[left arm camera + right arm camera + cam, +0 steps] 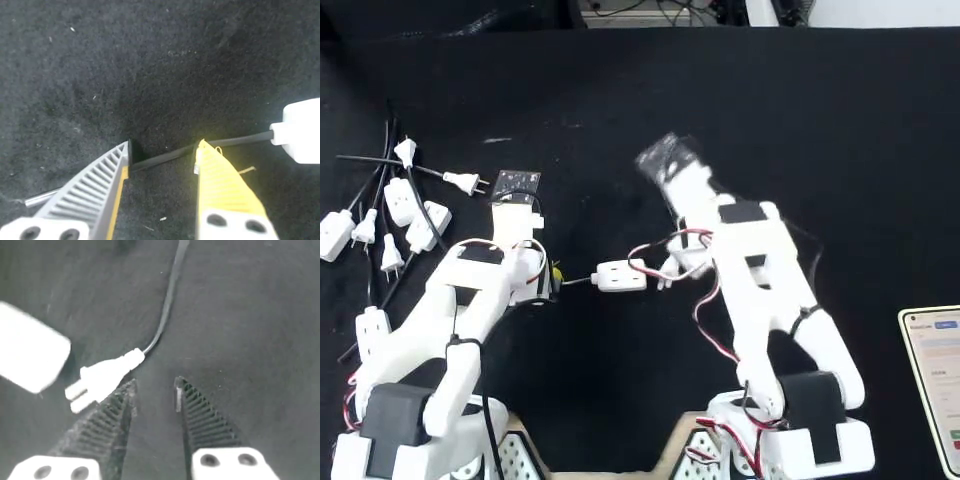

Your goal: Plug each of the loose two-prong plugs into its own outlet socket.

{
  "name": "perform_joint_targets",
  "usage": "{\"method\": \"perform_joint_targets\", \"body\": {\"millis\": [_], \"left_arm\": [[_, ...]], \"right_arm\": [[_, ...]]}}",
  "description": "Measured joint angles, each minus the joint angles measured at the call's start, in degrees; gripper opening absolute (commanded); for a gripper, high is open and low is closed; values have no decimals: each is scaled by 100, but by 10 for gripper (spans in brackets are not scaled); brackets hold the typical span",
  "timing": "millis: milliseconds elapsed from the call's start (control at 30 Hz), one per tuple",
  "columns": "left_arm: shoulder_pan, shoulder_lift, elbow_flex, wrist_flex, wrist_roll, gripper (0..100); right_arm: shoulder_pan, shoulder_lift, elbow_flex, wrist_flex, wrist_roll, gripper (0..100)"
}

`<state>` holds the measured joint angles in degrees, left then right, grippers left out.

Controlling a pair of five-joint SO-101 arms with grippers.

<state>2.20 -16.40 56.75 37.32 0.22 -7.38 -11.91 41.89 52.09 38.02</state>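
Left gripper (164, 149) is held wide astride the cable (235, 141). Right gripper (155, 385) is set narrowly apart, plug (102, 377) just beside it.

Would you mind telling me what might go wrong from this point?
The plug lies beside the open right gripper, outside its jaws, so closing may miss or nudge it. The open left gripper straddles only the cable, so the socket could slide when pushed.

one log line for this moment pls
left pincer: open, astride black cable | right pincer: open, beside white plug | white plug: loose, not in socket | stage: nothing grasped yet
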Motion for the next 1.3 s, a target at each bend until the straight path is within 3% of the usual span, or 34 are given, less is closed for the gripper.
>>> {"method": "perform_joint_targets", "body": {"millis": [167, 300, 433, 767, 1133, 1300], "left_arm": [[0, 0, 0, -18, 0, 216], [0, 0, 0, -26, 0, 216], [0, 0, 0, -26, 0, 216], [0, 0, 0, -26, 0, 216], [0, 0, 9, -26, 0, 216], [0, 0, 9, -26, 0, 216]], "right_arm": [[0, 79, 334, 0, 2382, 113], [-141, 79, 343, -229, 3367, 113], [-316, 88, 369, -756, 3947, 113], [-615, 70, 879, -888, 5486, 113], [-615, -44, 1213, -976, 6066, 108], [-615, -62, 1187, -598, 6505, 9]]}}
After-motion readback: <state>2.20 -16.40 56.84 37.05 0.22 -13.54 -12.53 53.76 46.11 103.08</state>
